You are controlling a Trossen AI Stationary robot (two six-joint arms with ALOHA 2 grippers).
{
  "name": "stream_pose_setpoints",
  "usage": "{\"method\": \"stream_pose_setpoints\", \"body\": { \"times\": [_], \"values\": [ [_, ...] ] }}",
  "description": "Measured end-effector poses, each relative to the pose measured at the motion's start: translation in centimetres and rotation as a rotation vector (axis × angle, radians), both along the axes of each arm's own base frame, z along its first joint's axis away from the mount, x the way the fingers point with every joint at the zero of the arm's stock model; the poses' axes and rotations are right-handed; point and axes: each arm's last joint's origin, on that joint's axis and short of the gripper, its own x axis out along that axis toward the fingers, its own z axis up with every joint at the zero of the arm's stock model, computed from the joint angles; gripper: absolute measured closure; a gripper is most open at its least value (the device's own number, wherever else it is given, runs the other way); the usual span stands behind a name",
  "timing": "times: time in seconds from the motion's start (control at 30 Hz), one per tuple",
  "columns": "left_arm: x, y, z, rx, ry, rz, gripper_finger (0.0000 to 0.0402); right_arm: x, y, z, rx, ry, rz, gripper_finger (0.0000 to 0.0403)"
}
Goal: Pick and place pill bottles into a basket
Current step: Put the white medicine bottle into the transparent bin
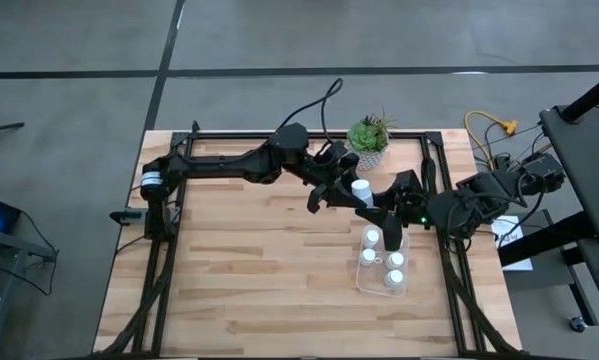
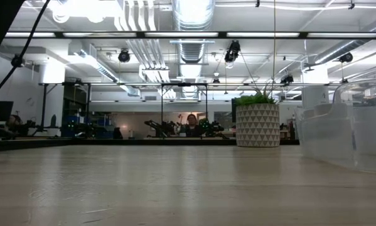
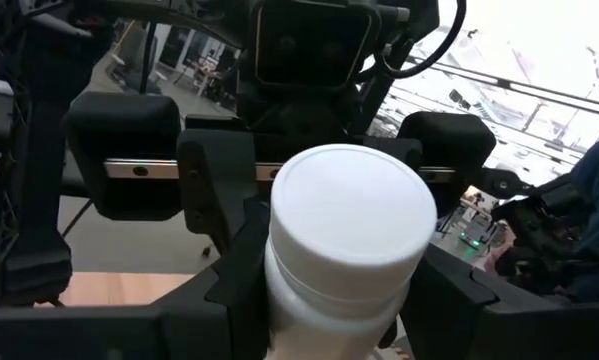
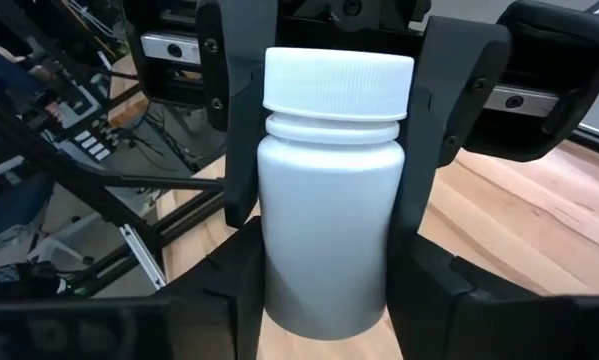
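One white pill bottle [image 1: 361, 188] with a round cap hangs in the air beyond the basket's far end, between my two grippers. My left gripper [image 1: 353, 187] reaches in from the table's left and is shut on it. My right gripper [image 1: 372, 201] comes from the right and is shut on the same bottle. The basket [image 1: 384, 290], a clear bin, stands on the table right of centre. Several more pill bottles [image 1: 372, 237] stand upright inside it. The low view shows only the basket's wall [image 2: 351, 132]. My left gripper pinches the bottle's upper body just under the cap [image 3: 279, 290] between its two fingers [image 4: 229, 120], coming about level from the table's left. The bottle is lifted clear, cap up. My right gripper pinches the bottle's lower body [image 4: 279, 290] between its two fingers [image 4: 434, 290], below the left gripper's fingers. It comes from the table's right, slanting slightly downward. The bottle is tilted in the hold, its cap leaning toward my left gripper, clear of the table.
A pale patterned pot with a green plant [image 1: 368, 140] stands at the far edge just behind the grippers, also in the low view as the pot [image 2: 258, 122]. Black frame rails [image 1: 444, 240] run along the table's sides. Bare wood [image 1: 249, 260] lies left of the basket.
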Motion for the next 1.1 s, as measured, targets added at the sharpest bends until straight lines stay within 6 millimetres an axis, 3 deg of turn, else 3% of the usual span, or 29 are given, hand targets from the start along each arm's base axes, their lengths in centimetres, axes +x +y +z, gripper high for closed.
{"method": "stream_pose_setpoints", "body": {
  "times": [0.37,0.57,0.87,1.1],
  "values": [
    [0.0,0.1,0.0,-0.019,0.015,-0.018,0.0229,-0.1,0.0,0.1,0.004,-0.003,0.003,0.0257],
    [-0.2,1.1,0.1,-0.058,0.038,-0.026,0.0216,-0.7,-0.2,0.4,0.012,-0.009,0.026,0.0257],
    [-0.8,2.8,0.5,-0.078,0.051,-0.005,0.0214,-2.8,-1.2,1.1,0.012,-0.019,-0.006,0.0257],
    [-0.8,2.4,0.5,-0.166,0.112,-0.032,0.0214,-4.4,-2.2,2.1,-0.031,-0.075,-0.062,0.0257]
  ]
}}
